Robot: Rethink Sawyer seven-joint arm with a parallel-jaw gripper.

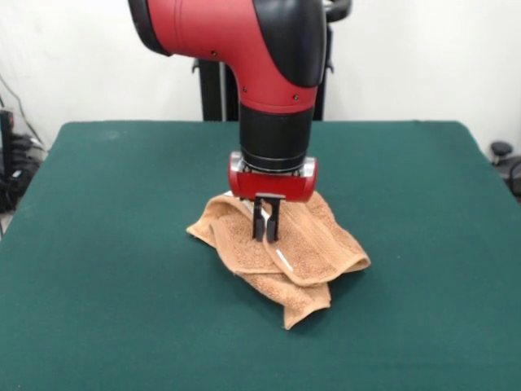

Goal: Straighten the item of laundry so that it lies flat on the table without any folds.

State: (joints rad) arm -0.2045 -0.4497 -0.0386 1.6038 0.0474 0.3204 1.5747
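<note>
Gripper (266, 238) fingers narrow, pinching a fold of the crumpled towel (313, 248) (layers overlapped) on table (98, 244), likely to pull it flat

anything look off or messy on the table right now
Yes: the orange-tan towel lies crumpled at the middle of the green table, layers folded over each other, one corner poking toward the camera. The gripper is down on it, jaws nearly together.

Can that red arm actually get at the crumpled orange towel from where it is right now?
Probably yes. The gripper hangs straight above the towel, its fingertips down at the cloth, and nothing lies between them. The green table around the towel is bare. Whether it has gripped the fabric is hard to tell.
</note>
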